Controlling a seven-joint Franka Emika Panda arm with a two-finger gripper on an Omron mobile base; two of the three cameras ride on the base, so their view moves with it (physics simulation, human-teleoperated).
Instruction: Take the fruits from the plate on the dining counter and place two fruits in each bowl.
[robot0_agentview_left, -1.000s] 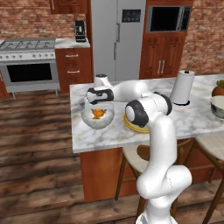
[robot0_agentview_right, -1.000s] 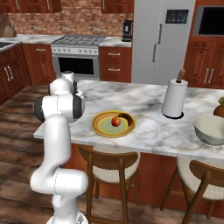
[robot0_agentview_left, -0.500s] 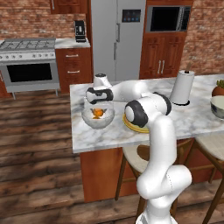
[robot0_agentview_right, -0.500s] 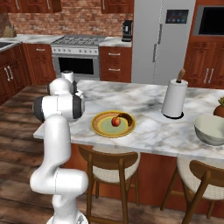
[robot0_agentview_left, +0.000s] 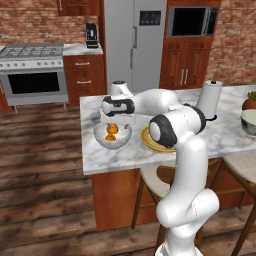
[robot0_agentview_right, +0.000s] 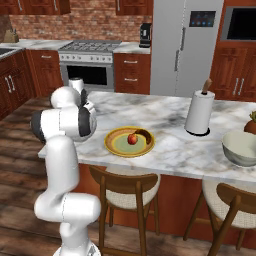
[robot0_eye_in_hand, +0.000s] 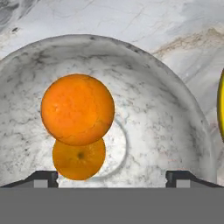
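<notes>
Orange fruits (robot0_eye_in_hand: 77, 109), two, sit in my translucent bowl (robot0_eye_in_hand: 175, 127); gripper (robot0_eye_in_hand: 112, 177) spread; right base shows the apple (robot0_agentview_right: 132, 138) on the plate (robot0_agentview_right: 117, 148).

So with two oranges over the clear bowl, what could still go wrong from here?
The upper orange appears to be in mid-air above the lower orange in the whitish bowl; it could bounce off and roll out. The fingers are spread just above the rim, so a careless retreat might clip the bowl. The red fruit and dark fruit sit on the plate, far from the grey bowl.
</notes>
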